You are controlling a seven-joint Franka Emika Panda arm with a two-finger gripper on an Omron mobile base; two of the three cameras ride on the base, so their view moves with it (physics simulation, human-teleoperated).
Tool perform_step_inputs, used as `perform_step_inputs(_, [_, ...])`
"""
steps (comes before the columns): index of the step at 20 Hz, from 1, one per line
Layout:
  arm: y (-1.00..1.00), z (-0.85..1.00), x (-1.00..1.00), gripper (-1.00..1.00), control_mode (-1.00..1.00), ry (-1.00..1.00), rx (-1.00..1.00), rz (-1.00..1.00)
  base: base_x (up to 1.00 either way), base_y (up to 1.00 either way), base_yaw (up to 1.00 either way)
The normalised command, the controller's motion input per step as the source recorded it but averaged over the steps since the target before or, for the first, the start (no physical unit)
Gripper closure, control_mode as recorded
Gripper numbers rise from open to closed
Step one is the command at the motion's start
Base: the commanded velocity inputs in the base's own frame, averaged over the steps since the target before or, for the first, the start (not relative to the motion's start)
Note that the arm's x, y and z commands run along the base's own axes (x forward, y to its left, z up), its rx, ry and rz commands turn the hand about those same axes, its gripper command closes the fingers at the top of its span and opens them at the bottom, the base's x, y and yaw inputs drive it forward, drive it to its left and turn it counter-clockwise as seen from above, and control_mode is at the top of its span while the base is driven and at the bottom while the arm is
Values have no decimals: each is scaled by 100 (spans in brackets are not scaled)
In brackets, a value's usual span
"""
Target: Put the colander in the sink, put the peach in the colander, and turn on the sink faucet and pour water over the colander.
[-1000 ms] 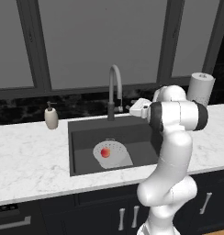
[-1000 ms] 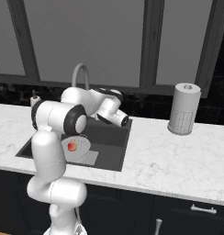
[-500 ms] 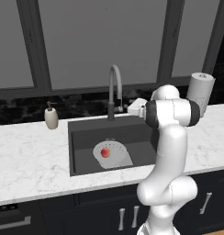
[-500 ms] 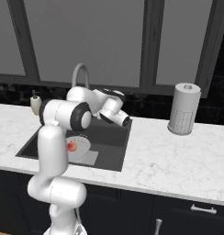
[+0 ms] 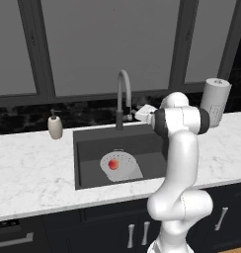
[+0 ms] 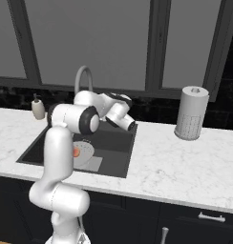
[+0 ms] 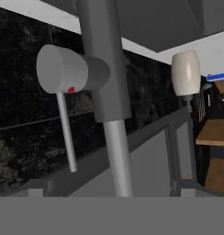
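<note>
The white colander (image 5: 123,166) lies in the dark sink (image 5: 88,148) with the red-orange peach (image 5: 113,164) inside it. In the right base view my arm partly covers the colander (image 6: 88,149) and the peach (image 6: 76,152). The grey sink faucet (image 5: 123,91) arches over the back rim. My gripper (image 5: 137,114) hovers just right of the faucet's base, open and holding nothing. The hand view looks close-up at the faucet (image 7: 102,69), its side knob with a red dot, and the thin lever (image 7: 65,133). Water is out of view.
A beige soap dispenser (image 5: 55,125) stands on the marble counter (image 5: 28,173) left of the sink. A paper towel roll (image 5: 215,101) stands at the back right. Dark windows run behind the counter, and cabinet fronts lie below it.
My arm and hand have edged slightly left, closer to the faucet's base. The colander and peach have not moved.
</note>
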Motion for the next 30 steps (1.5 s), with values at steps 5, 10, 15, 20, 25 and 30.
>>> perform_step_inputs(5, [11,-2,12,-100,-100,0,0,0,0,0,0])
perform_step_inputs(10, [5,-17,16,-100,-100,0,0,0,0,0,0])
perform_step_inputs(15, [0,-25,37,-100,-100,0,0,0,0,0,0])
perform_step_inputs(20, [0,-15,52,-100,-100,0,0,0,0,0,0])
perform_step_inputs(25, [0,-7,49,-100,-100,0,0,0,0,0,0])
perform_step_inputs(30, [3,-1,38,100,-100,0,0,0,0,0,0])
